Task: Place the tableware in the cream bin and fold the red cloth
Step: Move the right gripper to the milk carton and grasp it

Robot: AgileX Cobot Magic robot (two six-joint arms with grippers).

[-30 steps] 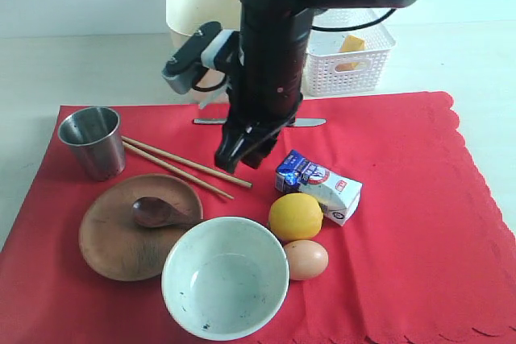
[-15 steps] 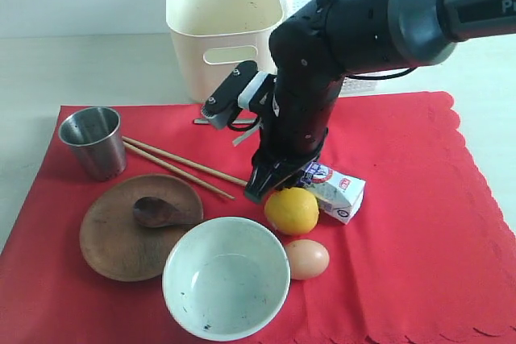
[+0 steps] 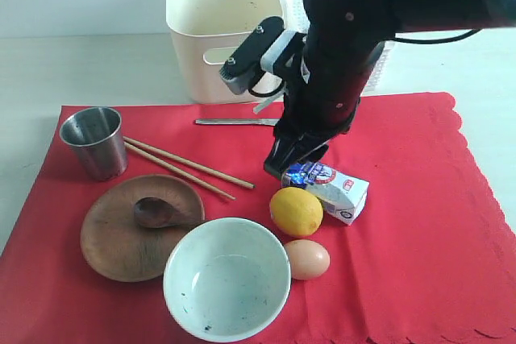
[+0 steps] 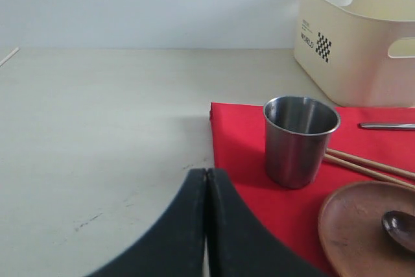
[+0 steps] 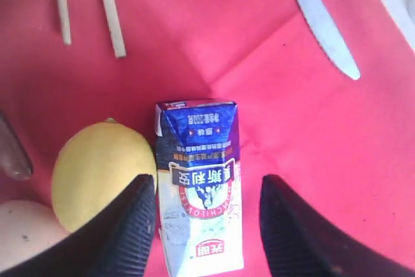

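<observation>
My right gripper [image 3: 292, 155] [image 5: 206, 185] hangs open just above the milk carton [image 5: 198, 180], one finger on each side of it and not touching. On the red cloth [image 3: 419, 231] lie the steel cup [image 3: 93, 142], chopsticks [image 3: 189, 168], the wooden plate [image 3: 121, 243] with the dark spoon [image 3: 157, 211] on it, the pale bowl [image 3: 226, 278] and the knife [image 3: 234, 122]. The cream bin [image 3: 218, 30] stands behind the cloth. My left gripper [image 4: 206, 174] is shut and empty, over the bare table beside the cloth's corner, short of the cup [image 4: 301, 141].
A lemon [image 3: 296, 211] touches the milk carton [image 3: 330, 191], with an egg [image 3: 307, 259] in front of it beside the bowl. The right arm hides most of the white lattice basket behind it. Pale tabletop [image 4: 97, 128] stretches away from the cloth's corner.
The right arm has shifted a little to the right, to above the milk carton. The gripper stays open. The objects have not moved.
</observation>
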